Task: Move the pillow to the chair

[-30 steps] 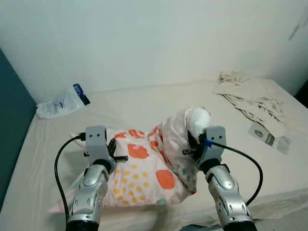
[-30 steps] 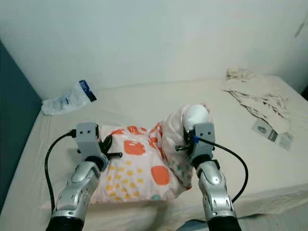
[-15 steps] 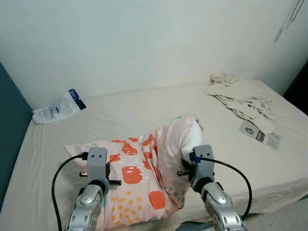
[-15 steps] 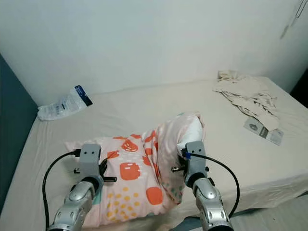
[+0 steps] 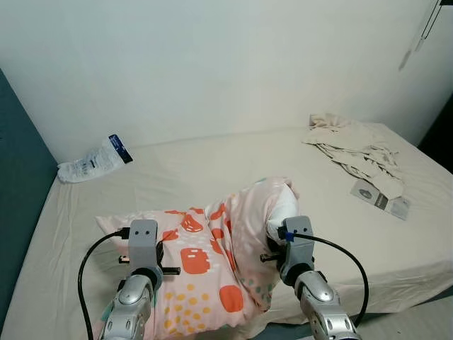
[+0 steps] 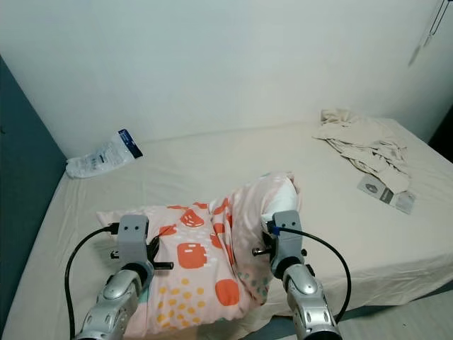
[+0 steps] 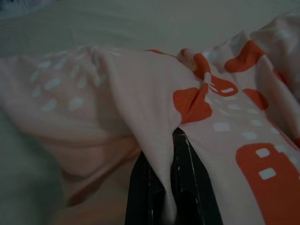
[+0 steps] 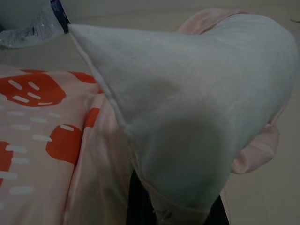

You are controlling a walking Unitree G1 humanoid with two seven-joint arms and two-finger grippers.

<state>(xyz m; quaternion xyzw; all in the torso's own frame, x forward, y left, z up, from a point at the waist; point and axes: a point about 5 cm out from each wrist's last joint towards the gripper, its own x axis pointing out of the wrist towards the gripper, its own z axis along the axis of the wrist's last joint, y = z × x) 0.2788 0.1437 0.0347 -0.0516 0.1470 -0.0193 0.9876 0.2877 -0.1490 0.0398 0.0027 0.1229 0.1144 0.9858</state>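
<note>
Pillow: a soft pink fabric pillow printed with orange shapes and small white and yellow dots (image 5: 205,276) lies at the near edge of the bed, between the 2 arms; its right end is bunched up and raised, and a white inner corner (image 8: 187,108) pokes out of the pink cover there.
Left gripper: the left gripper (image 7: 171,154) is at the pillow's left part; its 2 black fingers (image 7: 187,187) are closed together on a fold of the pink cover, seen in the left wrist view.
Right gripper: the right gripper (image 8: 168,206) is under the raised right end; its black fingers are pinched on the cover and white corner, mostly hidden by the fabric.
Arms: both silver arms reach forward from the near edge, each with a black cable looping off its wrist.
Bed: a wide bed with a cream sheet (image 5: 198,170) carries everything, set against a white wall.
Plastic packet: a clear plastic packet with a dark blue end (image 5: 95,160) lies at the far left, near the wall, well apart from the pillow.
Cloth: a crumpled beige cloth (image 5: 350,142) lies at the far right.
Leaflet: a flat grey and white printed leaflet (image 5: 379,198) lies just beside the cloth, nearer the bed's edge.
</note>
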